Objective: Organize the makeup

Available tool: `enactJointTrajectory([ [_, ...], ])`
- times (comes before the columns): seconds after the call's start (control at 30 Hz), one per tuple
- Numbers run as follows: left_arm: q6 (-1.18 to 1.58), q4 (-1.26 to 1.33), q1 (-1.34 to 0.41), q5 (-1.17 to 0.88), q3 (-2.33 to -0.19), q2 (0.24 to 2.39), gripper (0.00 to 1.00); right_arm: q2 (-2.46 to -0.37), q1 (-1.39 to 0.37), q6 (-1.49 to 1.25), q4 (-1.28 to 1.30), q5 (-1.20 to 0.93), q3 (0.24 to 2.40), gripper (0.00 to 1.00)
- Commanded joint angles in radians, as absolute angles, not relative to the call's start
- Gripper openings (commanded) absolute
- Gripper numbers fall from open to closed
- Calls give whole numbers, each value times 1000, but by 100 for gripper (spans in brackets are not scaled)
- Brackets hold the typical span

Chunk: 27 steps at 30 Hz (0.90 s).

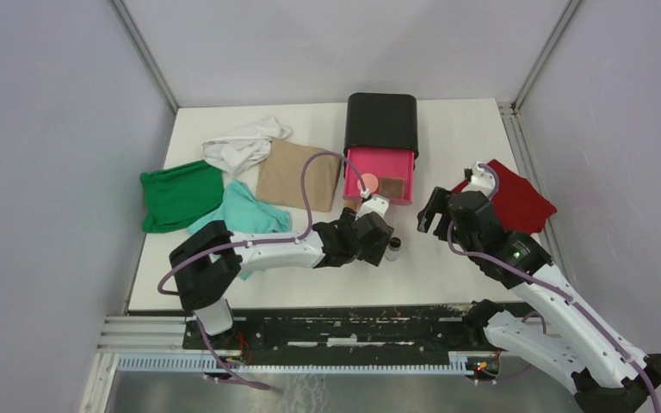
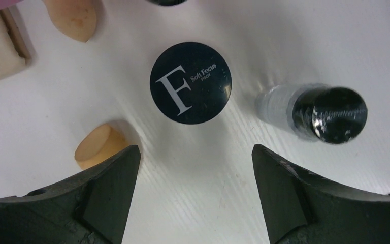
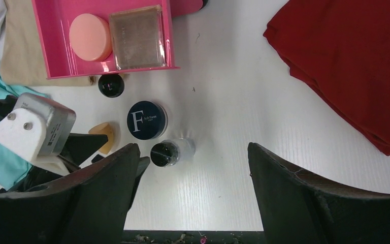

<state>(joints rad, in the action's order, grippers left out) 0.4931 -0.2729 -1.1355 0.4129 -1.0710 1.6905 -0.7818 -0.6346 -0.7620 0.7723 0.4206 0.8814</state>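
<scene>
**Q:** What lies beneath the left tool (image 2: pixel 194 152)?
**A:** From the left, a sponge (image 2: pixel 99 147), the navy compact (image 2: pixel 190 82) and the bottle (image 2: pixel 315 112). All three rest on the tabletop (image 2: pixel 203 203), apart from one another. The tool's jaws stand wide and hold nothing.

**Q:** And the right tool (image 3: pixel 193 150)?
**A:** It too is spread wide and empty, above the tabletop. The puff (image 3: pixel 90 36) and the brown compact (image 3: pixel 137 36) lie side by side in the pink drawer (image 3: pixel 56 56).
</scene>
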Motion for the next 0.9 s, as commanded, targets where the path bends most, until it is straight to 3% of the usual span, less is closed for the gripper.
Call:
enactJointTrajectory([
  [0.0,578,-202,-1143,499,-1154,1756,90,-779,-639,-773,755,441,883,86],
  [0.87,653,-156,-1121,564,-1207,1920,94,-760,-638,-770,774,454,882,86],
])
